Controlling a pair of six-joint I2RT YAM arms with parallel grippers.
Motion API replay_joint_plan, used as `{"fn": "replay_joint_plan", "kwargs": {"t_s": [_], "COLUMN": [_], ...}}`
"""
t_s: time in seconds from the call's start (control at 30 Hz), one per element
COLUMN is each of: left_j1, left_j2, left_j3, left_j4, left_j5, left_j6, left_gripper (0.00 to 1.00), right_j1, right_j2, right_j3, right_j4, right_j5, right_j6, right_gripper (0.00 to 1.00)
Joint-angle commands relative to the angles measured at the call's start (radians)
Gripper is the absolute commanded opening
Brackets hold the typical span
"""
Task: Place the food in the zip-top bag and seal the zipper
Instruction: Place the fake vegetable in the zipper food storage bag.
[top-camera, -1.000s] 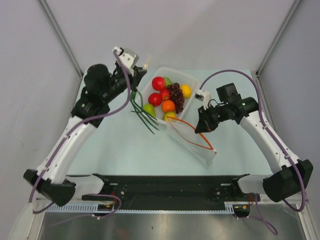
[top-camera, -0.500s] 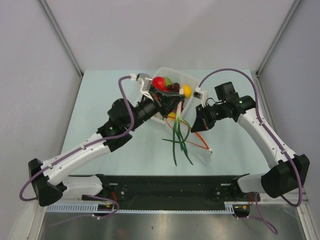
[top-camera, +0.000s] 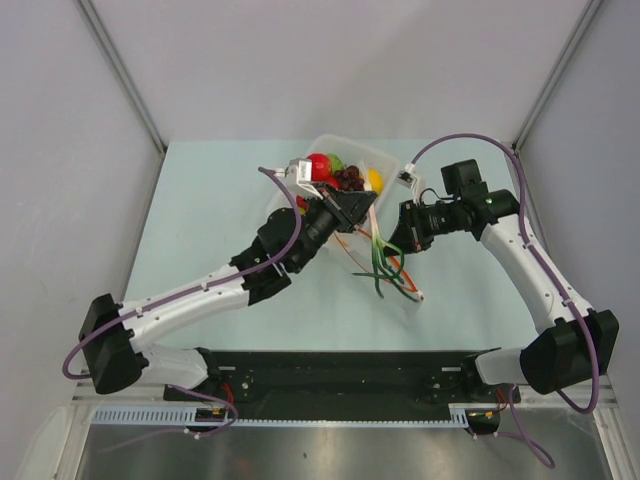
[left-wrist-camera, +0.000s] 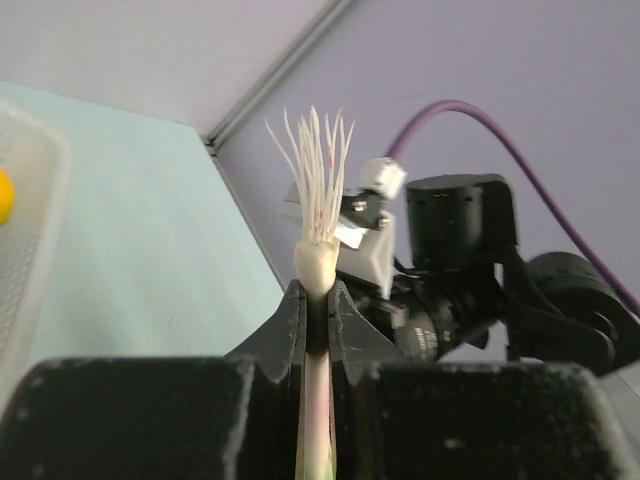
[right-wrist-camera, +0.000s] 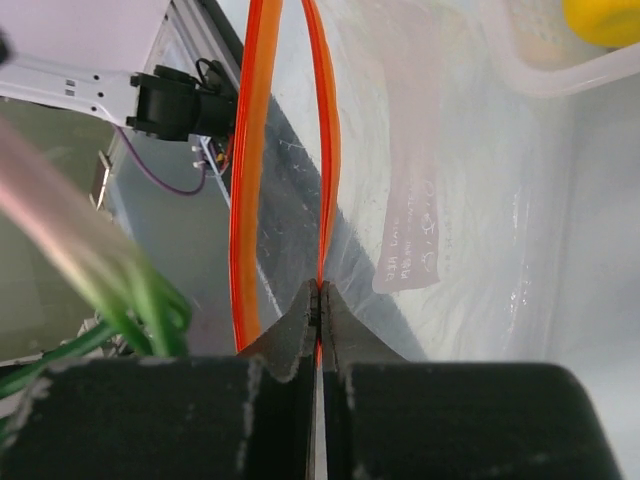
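Note:
My left gripper (top-camera: 370, 213) is shut on the white stem of a bunch of thin green stalks (top-camera: 380, 265), which hang down over the open mouth of the clear zip-top bag (top-camera: 407, 291). In the left wrist view the stem's white rooted end (left-wrist-camera: 318, 255) sticks out past the gripper (left-wrist-camera: 318, 300). My right gripper (top-camera: 398, 240) is shut on one orange-red zipper strip (right-wrist-camera: 324, 150) and holds that edge up; the other strip (right-wrist-camera: 245, 200) bows away, so the mouth gapes. The right wrist view shows that gripper (right-wrist-camera: 318, 292) and the green stalks (right-wrist-camera: 140, 310) at the left.
A white translucent tray (top-camera: 388, 160) behind the bag holds a red apple (top-camera: 318, 166), dark grapes (top-camera: 348, 178) and a yellow lemon (top-camera: 374, 180); my left arm hides other fruit. Another yellow fruit and the tray rim (right-wrist-camera: 540, 72) also show in the right wrist view.
My left arm has swung from the tray's far left side across to the bag mouth, carrying the green stalks. My right gripper stayed shut on the zipper strip, shifting slightly.

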Motion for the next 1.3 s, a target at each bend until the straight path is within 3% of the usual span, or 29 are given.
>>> {"fn": "replay_joint_plan", "kwargs": {"t_s": [0.0, 0.37, 0.57, 0.83, 0.87, 0.93, 1.27], "left_j1": [-0.007, -0.009, -0.009, -0.047, -0.056, -0.087, -0.155], "left_j2": [0.027, 0.068, 0.086, 0.103, 0.103, 0.102, 0.102], "left_j3": [-0.010, -0.095, -0.157, -0.210, -0.221, -0.256, -0.336], "left_j4": [0.020, -0.039, 0.006, 0.241, 0.288, 0.462, 0.773], "left_j5": [-0.122, -0.292, -0.429, -0.542, -0.542, -0.531, -0.332], "left_j6": [-0.099, -0.079, 0.032, 0.288, 0.382, 0.481, 0.831], "left_gripper": [0.00, 0.00, 0.00, 0.00, 0.00, 0.00, 0.00], "right_j1": [-0.011, -0.040, -0.043, -0.045, -0.046, -0.049, -0.083], "right_j2": [-0.003, -0.007, -0.008, 0.000, 0.000, 0.004, 0.024], "right_j3": [-0.006, -0.027, -0.032, -0.037, -0.040, -0.047, -0.055], "right_j4": [0.054, 0.059, 0.054, 0.066, 0.074, 0.088, 0.255], "right_j5": [-0.079, -0.145, -0.182, -0.235, -0.239, -0.257, -0.413], "right_j6": [0.060, 0.063, 0.058, 0.063, 0.093, 0.115, 0.356], "right_gripper": [0.00, 0.00, 0.00, 0.00, 0.00, 0.00, 0.00]}}
